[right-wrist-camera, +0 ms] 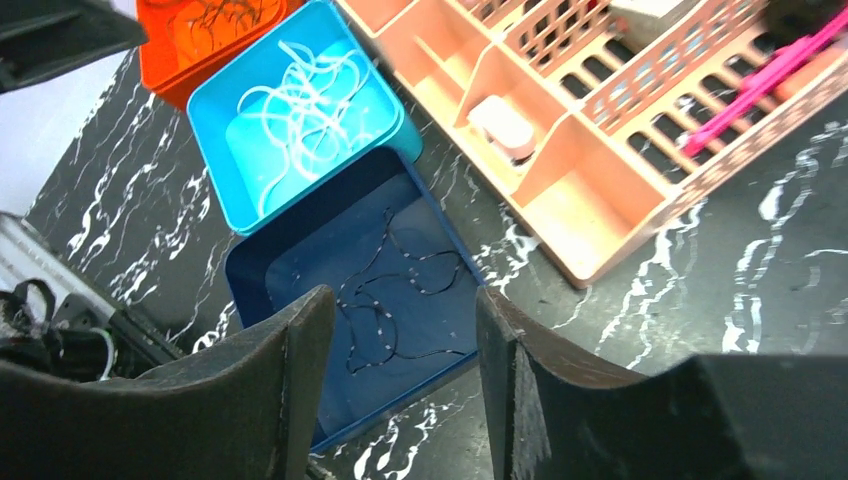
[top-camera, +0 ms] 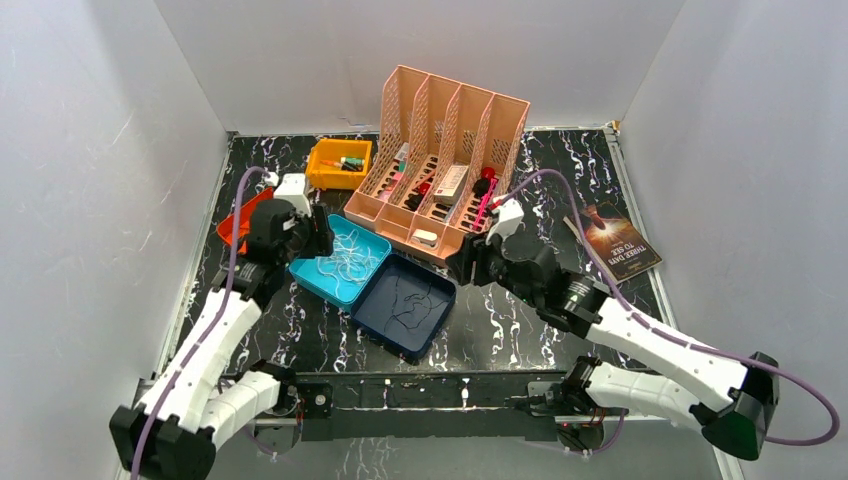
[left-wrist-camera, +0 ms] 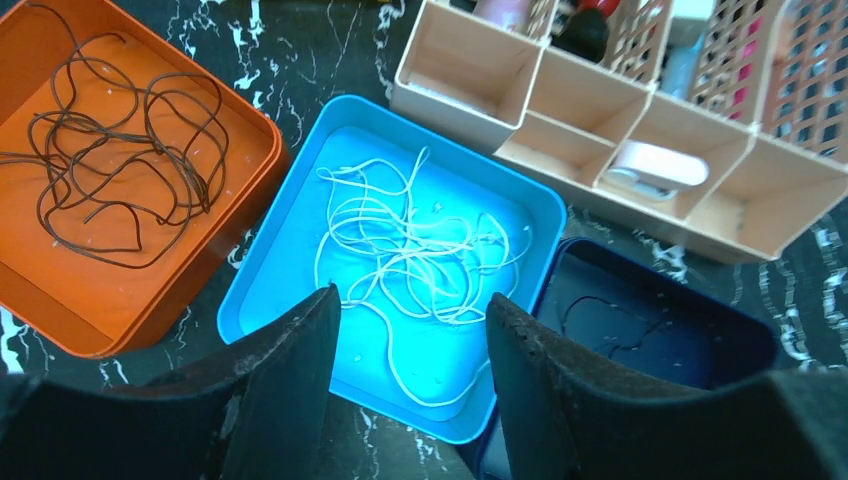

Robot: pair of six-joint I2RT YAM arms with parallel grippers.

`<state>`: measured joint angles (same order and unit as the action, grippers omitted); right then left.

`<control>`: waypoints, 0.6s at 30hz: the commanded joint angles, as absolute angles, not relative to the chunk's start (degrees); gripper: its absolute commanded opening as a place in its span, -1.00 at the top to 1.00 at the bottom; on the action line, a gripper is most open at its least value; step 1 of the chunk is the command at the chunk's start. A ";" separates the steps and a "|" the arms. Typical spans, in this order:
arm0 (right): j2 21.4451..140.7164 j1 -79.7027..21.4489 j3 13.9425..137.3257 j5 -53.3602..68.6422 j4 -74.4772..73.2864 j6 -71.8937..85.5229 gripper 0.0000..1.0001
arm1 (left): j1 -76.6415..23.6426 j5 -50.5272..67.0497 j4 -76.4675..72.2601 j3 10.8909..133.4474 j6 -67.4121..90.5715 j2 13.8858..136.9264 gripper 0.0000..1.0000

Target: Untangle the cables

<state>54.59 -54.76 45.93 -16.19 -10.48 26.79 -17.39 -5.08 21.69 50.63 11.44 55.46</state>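
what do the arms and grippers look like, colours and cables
The left arm and right arm have white links and black joints. A purple cable runs along each. The left gripper and right gripper have two broad, matte black fingers, tapering, a little scuffed. No sleeves visible.

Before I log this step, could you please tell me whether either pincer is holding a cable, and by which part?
Nothing is held: the left pincer and right pincer are both open and empty.
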 commanded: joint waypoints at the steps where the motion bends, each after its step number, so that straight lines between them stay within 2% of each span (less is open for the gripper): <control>1: 49.73 -54.58 47.68 -25.05 -12.64 22.20 -0.27 | -17.36 -4.87 16.46 47.75 15.45 48.13 -0.15; 4: 46.33 -54.55 48.14 -29.56 -14.40 19.57 -0.34 | -17.38 -4.21 14.04 45.40 17.63 43.47 -0.33; 8: 41.47 -54.57 46.51 -34.67 -15.08 16.74 -0.49 | -17.40 -4.85 13.30 43.17 19.00 40.11 -0.44; 13: 35.60 -54.52 42.93 -40.83 -16.35 16.35 -0.65 | -17.32 -6.60 12.92 40.10 20.65 36.39 -0.69; 16: 32.99 -54.54 41.30 -42.73 -17.25 17.57 -0.96 | -17.35 -7.36 13.00 38.25 22.41 34.71 -0.83; 18: 31.84 -54.55 40.58 -43.61 -18.10 18.43 -0.97 | -17.38 -7.98 13.75 37.69 22.94 34.06 -0.89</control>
<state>33.39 -54.74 41.63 -38.57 -17.54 17.80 -17.39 -6.20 14.13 38.74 20.62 35.81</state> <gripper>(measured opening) 0.977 0.920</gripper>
